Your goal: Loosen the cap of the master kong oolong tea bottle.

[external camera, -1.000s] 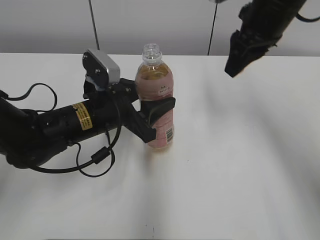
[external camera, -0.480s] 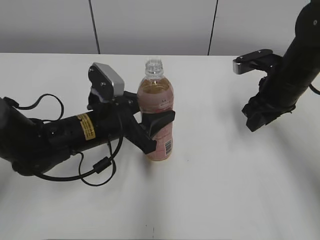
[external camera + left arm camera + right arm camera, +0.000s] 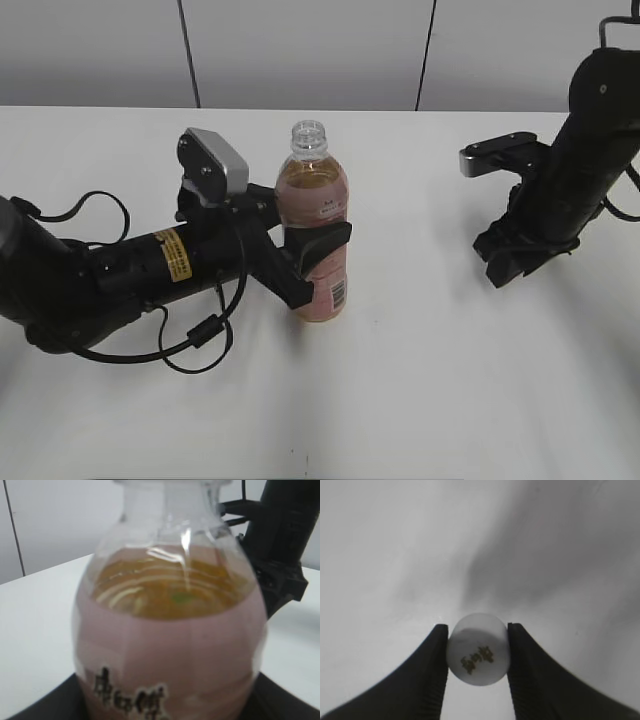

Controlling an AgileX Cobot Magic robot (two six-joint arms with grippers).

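Observation:
The oolong tea bottle (image 3: 315, 235) stands upright near the table's middle, pink label, amber tea, its clear threaded neck bare. My left gripper (image 3: 315, 250) is shut on the bottle's body; the bottle fills the left wrist view (image 3: 170, 645). My right gripper (image 3: 497, 262) hangs low over the table at the right, pointing down. In the right wrist view it (image 3: 478, 652) is shut on the white cap (image 3: 478, 650), which has a dark mark on top. The cap is hidden in the exterior view.
The white table (image 3: 400, 400) runs under both arms. A grey wall with dark vertical seams stands behind. The left arm's black cable (image 3: 195, 335) loops on the table at the left. The right arm (image 3: 280, 545) shows behind the bottle in the left wrist view.
My right arm has come down from high to low over the table at the right, carrying the cap. The left gripper and bottle have come down slightly.

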